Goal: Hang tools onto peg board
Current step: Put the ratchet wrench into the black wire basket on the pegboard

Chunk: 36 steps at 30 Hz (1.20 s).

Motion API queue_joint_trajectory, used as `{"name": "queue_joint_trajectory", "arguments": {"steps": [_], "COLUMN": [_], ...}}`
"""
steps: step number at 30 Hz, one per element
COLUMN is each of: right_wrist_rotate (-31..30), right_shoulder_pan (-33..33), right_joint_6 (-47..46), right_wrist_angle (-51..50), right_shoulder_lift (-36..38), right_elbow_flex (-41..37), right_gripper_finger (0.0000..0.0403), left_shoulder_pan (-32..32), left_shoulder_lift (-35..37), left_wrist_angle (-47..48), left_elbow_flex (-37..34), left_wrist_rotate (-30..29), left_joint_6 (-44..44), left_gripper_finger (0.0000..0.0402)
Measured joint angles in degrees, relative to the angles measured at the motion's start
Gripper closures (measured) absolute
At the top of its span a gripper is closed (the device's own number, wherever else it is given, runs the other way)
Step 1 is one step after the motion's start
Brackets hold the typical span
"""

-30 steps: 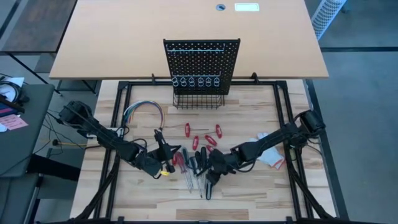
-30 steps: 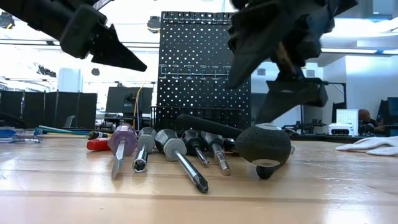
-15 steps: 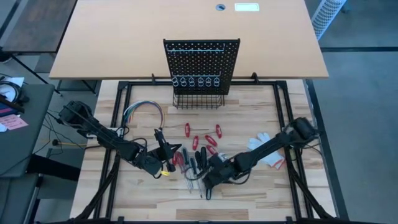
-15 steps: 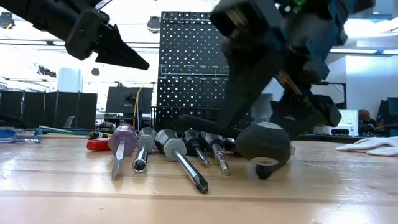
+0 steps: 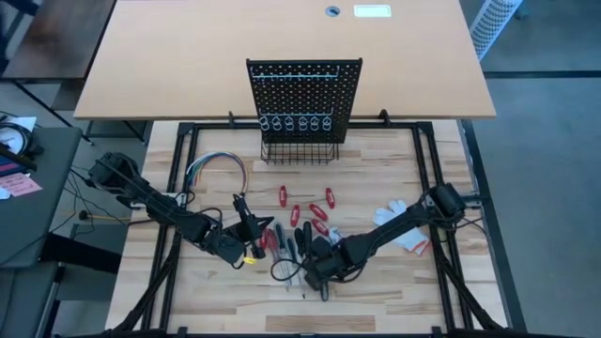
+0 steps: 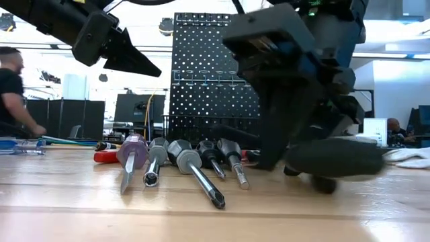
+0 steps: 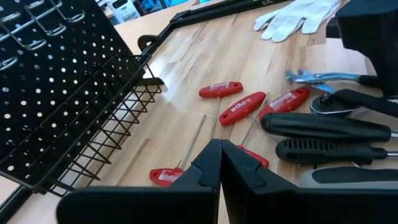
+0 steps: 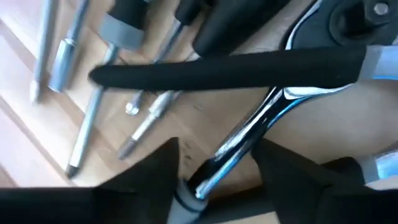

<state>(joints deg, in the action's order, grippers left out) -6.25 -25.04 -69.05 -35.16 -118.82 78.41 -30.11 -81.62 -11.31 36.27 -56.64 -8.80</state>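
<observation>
The tools lie mid-table. Several screwdrivers [image 5: 286, 249] lie side by side, with red-handled keys [image 5: 305, 208] beyond them. The peg board [image 5: 303, 94] stands at the far edge, with silver rings and a wire basket [image 5: 300, 150] at its foot. My right gripper [image 5: 317, 272] points steeply down into the tools. Its open fingers stand on either side of a chrome tool shaft [image 8: 230, 155], which runs under a black handle [image 8: 230, 71]. My left gripper [image 5: 252, 228] hangs shut and empty above the left end of the row. My right gripper comes from above, slanting, with one finger [image 8: 155, 168] on each side of the chrome shaft [image 8: 214, 171], which lies on the table. The gaps are narrow, and I cannot tell whether the pads touch it.
A bundle of coloured wires [image 5: 216, 169] lies at the far left of the work area. A white glove [image 5: 404, 230] lies to the right, under my right arm. A black frame rail [image 5: 174, 188] borders the wooden top. A person [image 6: 10, 87] shows in the room behind.
My right gripper has sunk onto the tools and tipped to point more steeply down. In the low view the round black handle showed end-on before. Now a long dark shape lies sideways in its place.
</observation>
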Motion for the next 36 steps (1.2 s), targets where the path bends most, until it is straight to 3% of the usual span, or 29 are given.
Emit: {"name": "queue_joint_trajectory", "arguments": {"steps": [5, 8, 17, 25, 31, 36], "right_wrist_rotate": [2.9, 6.5, 26.1, 46.0, 47.7, 39.8], "right_shoulder_pan": [0.2, 0.6, 5.6, 4.7, -0.6, -4.1], "right_joint_6": [3.4, 7.8, 20.5, 29.6, 31.1, 32.6], "right_wrist_angle": [-2.2, -5.7, -11.3, -9.0, -5.4, 4.7], "right_shoulder_lift": [1.0, 3.1, 11.3, 6.0, 4.1, 7.6], "right_elbow_flex": [-0.2, -0.4, -0.4, -0.5, -0.5, -0.5], "right_gripper_finger": [0.032, 0.0368, 0.0364, 0.0362, 0.0362, 0.0362], "left_shoulder_pan": [0.0, 0.0, 0.0, 0.0, 0.0, 0.0], "left_shoulder_lift": [0.0, 0.0, 0.0, 0.0, 0.0, 0.0], "left_wrist_angle": [0.2, 0.2, 0.3, 0.4, 1.2, 1.5], "left_elbow_flex": [0.0, 0.0, 0.0, 0.0, 0.0, 0.0], "left_wrist_rotate": [0.0, 0.0, 0.0, 0.1, 0.1, 0.1], "left_joint_6": [-0.6, -1.0, -1.1, -1.5, -2.3, -3.1], "left_gripper_finger": [0.0401, 0.0402, 0.0401, 0.0402, 0.0401, 0.0401]}}
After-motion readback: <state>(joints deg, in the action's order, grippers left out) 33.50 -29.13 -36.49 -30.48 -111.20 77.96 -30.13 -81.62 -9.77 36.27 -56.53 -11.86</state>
